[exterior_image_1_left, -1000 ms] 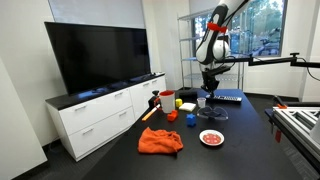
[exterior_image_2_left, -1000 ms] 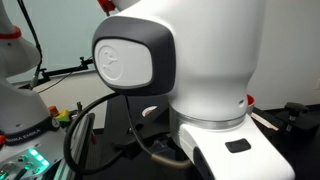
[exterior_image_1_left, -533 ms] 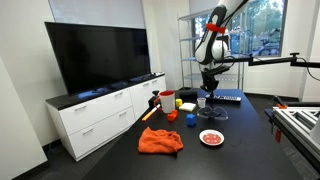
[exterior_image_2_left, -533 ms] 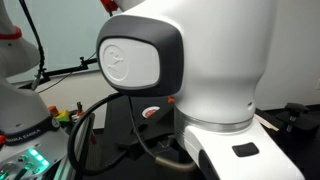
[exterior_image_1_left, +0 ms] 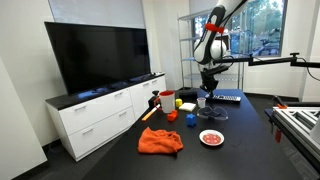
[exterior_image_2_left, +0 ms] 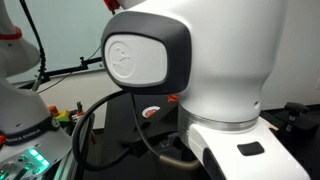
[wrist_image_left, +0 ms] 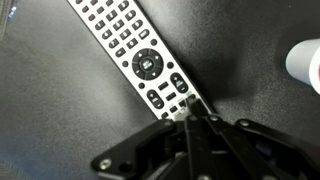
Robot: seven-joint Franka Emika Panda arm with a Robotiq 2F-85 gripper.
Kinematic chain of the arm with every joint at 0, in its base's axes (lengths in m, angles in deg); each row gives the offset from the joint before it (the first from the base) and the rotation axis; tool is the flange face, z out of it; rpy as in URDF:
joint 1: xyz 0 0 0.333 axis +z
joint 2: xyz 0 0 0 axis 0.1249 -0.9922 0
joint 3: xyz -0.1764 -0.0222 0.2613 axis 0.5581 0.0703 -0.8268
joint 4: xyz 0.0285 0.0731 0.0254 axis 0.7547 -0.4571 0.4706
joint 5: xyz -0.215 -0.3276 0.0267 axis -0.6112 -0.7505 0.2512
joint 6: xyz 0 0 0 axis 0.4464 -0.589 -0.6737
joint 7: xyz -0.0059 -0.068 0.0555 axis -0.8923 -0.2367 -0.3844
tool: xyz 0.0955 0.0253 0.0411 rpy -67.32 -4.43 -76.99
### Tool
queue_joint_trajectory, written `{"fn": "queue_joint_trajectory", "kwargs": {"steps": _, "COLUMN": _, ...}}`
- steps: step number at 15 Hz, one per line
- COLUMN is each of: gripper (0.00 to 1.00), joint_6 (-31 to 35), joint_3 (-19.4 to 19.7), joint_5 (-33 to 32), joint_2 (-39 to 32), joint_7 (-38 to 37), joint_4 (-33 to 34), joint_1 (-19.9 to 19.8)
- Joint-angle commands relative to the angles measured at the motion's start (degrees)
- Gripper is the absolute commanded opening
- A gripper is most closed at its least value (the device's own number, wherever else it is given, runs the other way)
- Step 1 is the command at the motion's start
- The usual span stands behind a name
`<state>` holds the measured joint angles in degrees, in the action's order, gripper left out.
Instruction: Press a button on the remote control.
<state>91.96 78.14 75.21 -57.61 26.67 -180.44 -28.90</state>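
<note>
The remote control (wrist_image_left: 135, 50) lies on the dark table, a long slab with a pale grey face and rows of dark buttons and a round pad; it runs from the top left to the lower middle of the wrist view. My gripper (wrist_image_left: 192, 108) is shut, its fingertips together at the remote's near end, on or just above the buttons there. In an exterior view the gripper (exterior_image_1_left: 209, 92) hangs low over the table beside the remote (exterior_image_1_left: 226, 97). In the close exterior view the arm's white base blocks both.
A small white cup (wrist_image_left: 304, 62) stands right of the remote in the wrist view. On the table are a red-and-white plate (exterior_image_1_left: 211, 138), an orange cloth (exterior_image_1_left: 160, 141), a red cup (exterior_image_1_left: 167, 100) and small blocks. A TV (exterior_image_1_left: 98, 57) stands on a white cabinet.
In the close exterior view the arm's white housing has shifted slightly right. The gripper stays low over the remote.
</note>
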Motion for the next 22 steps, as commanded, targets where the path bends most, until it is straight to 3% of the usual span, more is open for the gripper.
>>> {"fn": "queue_joint_trajectory", "kwargs": {"steps": 1, "gripper": 0.00, "joint_6": -0.81, "joint_3": -1.39, "joint_5": 2.74, "joint_2": 0.30, "joint_7": 1.54, "joint_4": 0.82, "joint_1": -0.51}}
{"fn": "queue_joint_trajectory", "kwargs": {"steps": 8, "gripper": 0.00, "joint_6": -8.73, "joint_3": -3.29, "joint_5": 5.88, "joint_2": 12.06, "joint_7": 3.79, "joint_4": -0.12, "joint_1": 0.48}}
{"fn": "queue_joint_trajectory", "kwargs": {"steps": 16, "gripper": 0.00, "joint_6": -18.00, "joint_3": -3.50, "joint_5": 3.66, "joint_2": 19.65, "joint_7": 2.46, "joint_4": -0.03, "joint_1": 2.90}}
{"fn": "queue_joint_trajectory", "kwargs": {"steps": 18, "gripper": 0.28, "joint_6": -20.63, "joint_3": -4.08, "joint_5": 2.73, "joint_2": 21.21, "joint_7": 2.65, "joint_4": -0.29, "joint_1": 3.93}}
{"fn": "queue_joint_trajectory", "kwargs": {"steps": 22, "gripper": 0.55, "joint_6": -23.95, "joint_3": -5.76, "joint_5": 1.35, "joint_2": 24.92, "joint_7": 2.97, "joint_4": -1.29, "joint_1": 6.18}}
